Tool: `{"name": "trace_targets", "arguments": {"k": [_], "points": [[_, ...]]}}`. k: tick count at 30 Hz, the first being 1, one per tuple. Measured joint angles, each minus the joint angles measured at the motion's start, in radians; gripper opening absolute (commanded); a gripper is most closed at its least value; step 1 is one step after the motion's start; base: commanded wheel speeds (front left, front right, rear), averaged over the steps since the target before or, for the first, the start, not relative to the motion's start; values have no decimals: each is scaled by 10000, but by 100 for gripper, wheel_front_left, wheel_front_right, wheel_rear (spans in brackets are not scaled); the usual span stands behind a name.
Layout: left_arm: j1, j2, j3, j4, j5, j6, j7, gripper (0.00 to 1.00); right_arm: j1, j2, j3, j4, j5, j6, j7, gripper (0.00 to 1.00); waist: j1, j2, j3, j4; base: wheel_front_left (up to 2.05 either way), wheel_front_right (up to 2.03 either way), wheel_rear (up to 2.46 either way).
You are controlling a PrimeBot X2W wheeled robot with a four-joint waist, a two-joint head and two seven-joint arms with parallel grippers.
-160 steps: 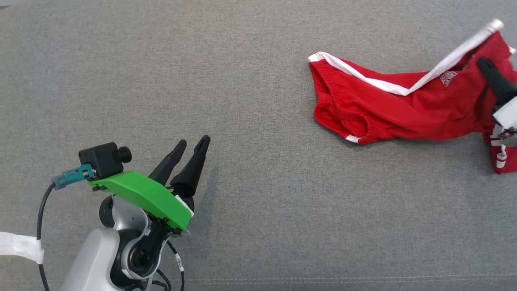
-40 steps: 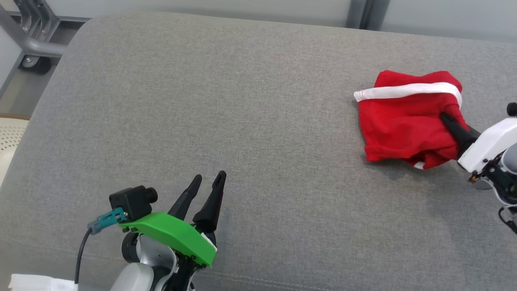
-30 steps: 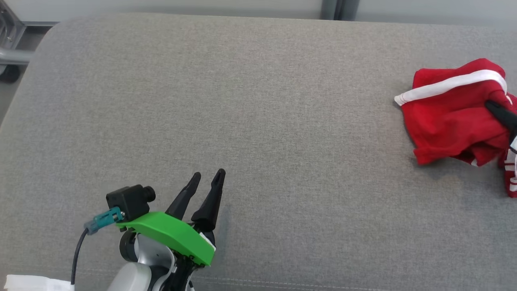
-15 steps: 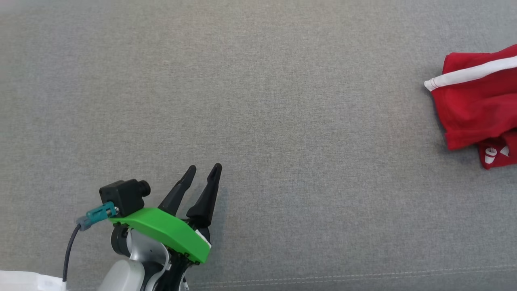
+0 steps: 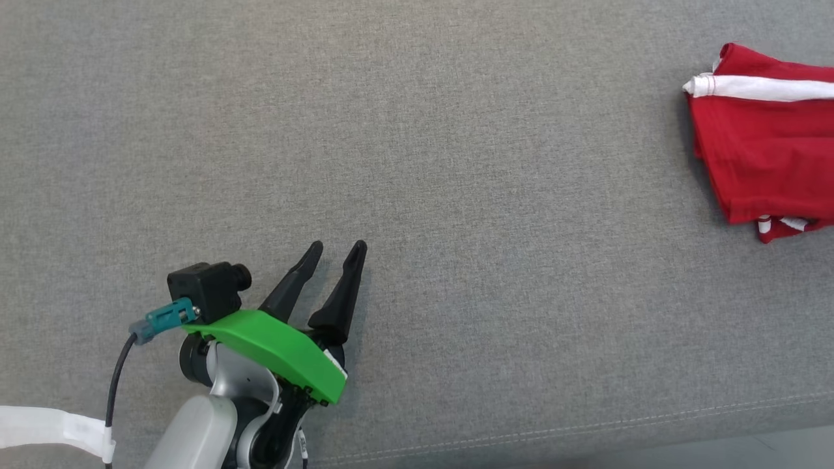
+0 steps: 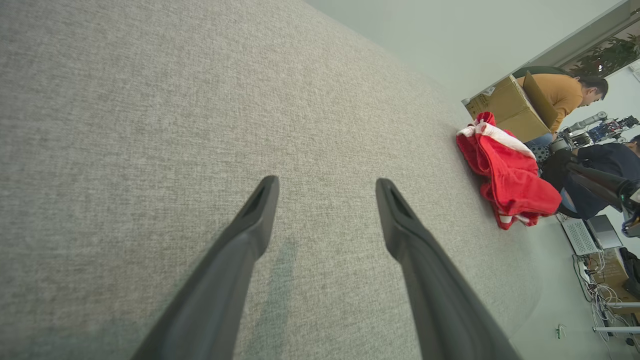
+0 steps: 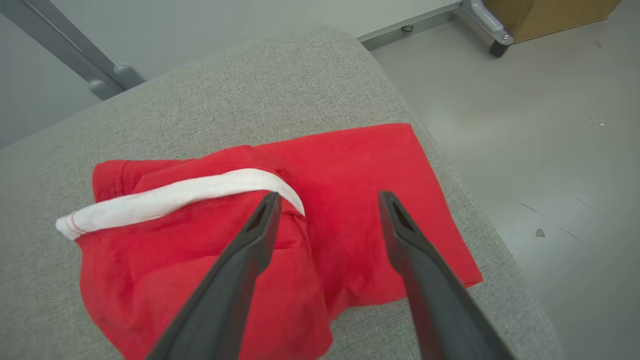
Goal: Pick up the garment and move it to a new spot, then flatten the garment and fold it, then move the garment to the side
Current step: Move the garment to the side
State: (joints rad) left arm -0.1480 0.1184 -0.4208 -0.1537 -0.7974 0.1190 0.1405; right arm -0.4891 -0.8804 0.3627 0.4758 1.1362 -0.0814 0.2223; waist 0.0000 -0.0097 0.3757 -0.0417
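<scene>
Red garment [image 5: 762,156] lies folded on the grey cushion [image 5: 456,163], at its far right end and close to the right edge. A white band [image 5: 762,88] runs across the upper part of the garment. In the right wrist view one flat red layer reaches almost to the rounded edge of the cushion, beyond which is the pale floor [image 7: 550,100]. A more crumpled layer with the white band lies on top of it, toward the middle of the cushion.

The right gripper [image 7: 330,197] is above the garment. Its jaws stand wide apart and hold nothing. One fingertip is next to the end of the white band and the other is over the flat red layer. I cannot tell if the tips touch the cloth.

The left gripper [image 5: 337,247] is over the bare cushion near the front edge, on the left part, well apart from the garment. Its jaws are also spread and empty, and a green cover [image 5: 273,352] sits on its wrist.

In the left wrist view a person in an orange top [image 6: 565,95] is bent behind a cardboard box [image 6: 505,105], beyond the garment.
</scene>
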Motion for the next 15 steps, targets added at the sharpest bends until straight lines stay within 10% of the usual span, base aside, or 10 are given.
{"name": "trace_targets", "arguments": {"k": [15], "points": [[-71,-15,336,782,165,-42,-644,100,274,573,533,-366,-2113,-13,-3152,100,0,0,-729,-79,0,0,0]]}}
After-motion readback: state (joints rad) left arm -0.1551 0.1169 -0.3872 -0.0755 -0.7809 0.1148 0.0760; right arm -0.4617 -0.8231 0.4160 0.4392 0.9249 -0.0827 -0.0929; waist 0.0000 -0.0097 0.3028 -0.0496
